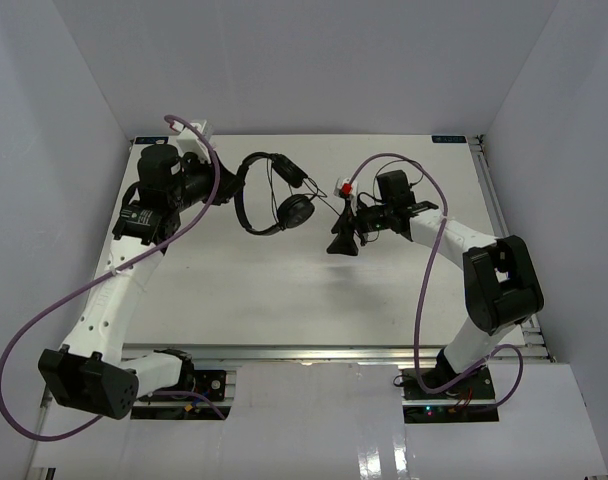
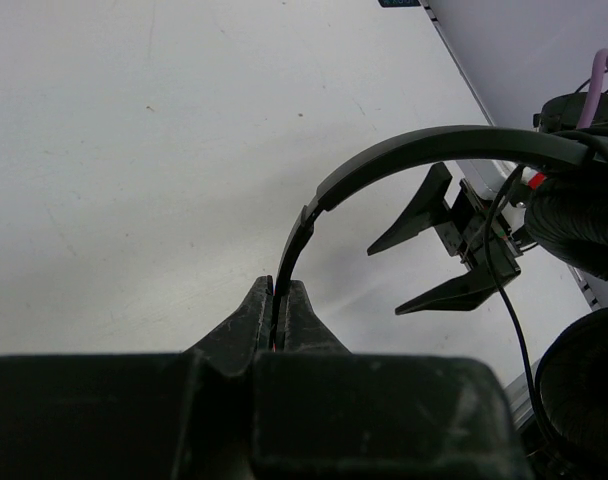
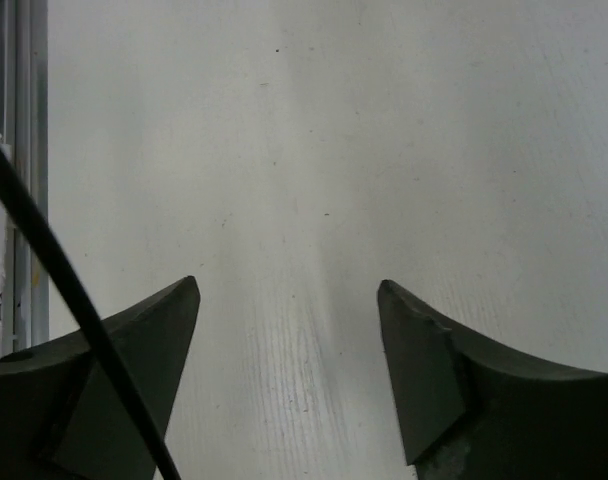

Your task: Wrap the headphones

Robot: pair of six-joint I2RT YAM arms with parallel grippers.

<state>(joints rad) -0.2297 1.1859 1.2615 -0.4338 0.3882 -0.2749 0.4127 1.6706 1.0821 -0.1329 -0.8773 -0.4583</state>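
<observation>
The black headphones (image 1: 252, 190) hang above the back left of the table, both ear cups (image 1: 295, 211) turned to the right. My left gripper (image 1: 228, 192) is shut on the thin headband (image 2: 434, 148), pinched between its fingertips (image 2: 280, 298). The thin black cord (image 1: 324, 200) trails from the cups toward my right gripper (image 1: 344, 240). That gripper points mostly to the left, tilted partly down, a little right of the cups, open and holding nothing. In the right wrist view the cord (image 3: 44, 262) crosses in front of the left finger, and only bare table shows between the right gripper's (image 3: 289, 300) fingers.
White table (image 1: 284, 300) with a metal rail along the right edge (image 1: 489, 200) and white walls on three sides. Purple arm cables (image 1: 429, 270) loop over both arms. The left wrist view shows my open right gripper (image 2: 454, 255) beyond the headband.
</observation>
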